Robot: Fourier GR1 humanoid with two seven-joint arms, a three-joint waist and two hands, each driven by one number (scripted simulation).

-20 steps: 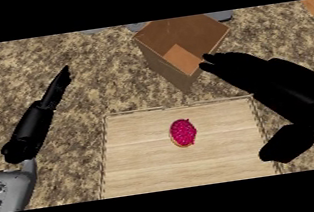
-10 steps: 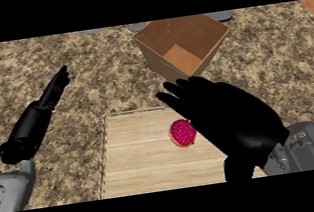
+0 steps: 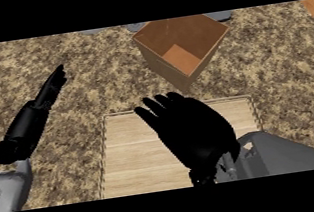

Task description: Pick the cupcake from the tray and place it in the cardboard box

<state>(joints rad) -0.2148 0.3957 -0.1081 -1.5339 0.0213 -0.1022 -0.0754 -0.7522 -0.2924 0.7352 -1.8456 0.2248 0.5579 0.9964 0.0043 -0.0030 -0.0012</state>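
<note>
Right hand (image 3: 192,133) flat over tray (image 3: 134,156), fingers straight, holding nothing visible. Cardboard box (image 3: 182,49) at 12 o'clock. Left hand (image 3: 32,120) open at 9 o'clock

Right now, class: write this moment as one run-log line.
phase: reach | right hand: open, over wooden tray | cupcake: hidden | left hand: open, resting left | cardboard box: open, empty

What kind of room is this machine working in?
Probably a kitchen: a speckled stone-like counter with wood at its sides, carrying a wooden tray and an open cardboard box.
</note>
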